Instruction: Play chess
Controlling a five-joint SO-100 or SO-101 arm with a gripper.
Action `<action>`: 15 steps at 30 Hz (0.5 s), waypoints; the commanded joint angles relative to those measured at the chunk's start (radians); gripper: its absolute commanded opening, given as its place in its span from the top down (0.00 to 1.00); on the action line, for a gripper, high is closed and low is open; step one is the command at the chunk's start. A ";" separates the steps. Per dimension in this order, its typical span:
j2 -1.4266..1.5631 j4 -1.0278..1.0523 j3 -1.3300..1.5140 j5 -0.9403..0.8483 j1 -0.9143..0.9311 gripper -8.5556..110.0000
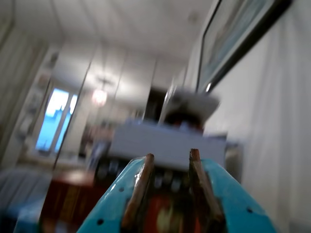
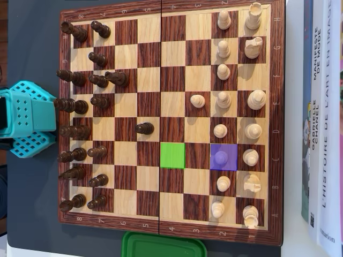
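Lengthwise, the chessboard runs left-right in the overhead view; book spines read "L'HISTOIRE DE L'ART"; the hand gapes slightly, empty.

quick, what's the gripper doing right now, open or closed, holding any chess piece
Gripper: open, nothing between the fingers; the wrist view shows it aimed up at the room, away from the chessboard.

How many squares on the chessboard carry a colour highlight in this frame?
2. In the overhead view, a green square lies empty near the board's middle; a purple square lies two squares to its right, under a pale piece.
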 commanded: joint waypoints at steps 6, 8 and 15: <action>0.006 0.396 0.017 0.000 0.008 0.83; 0.003 0.488 0.015 0.000 0.008 0.83; -0.213 0.767 -0.147 -0.008 -0.005 0.83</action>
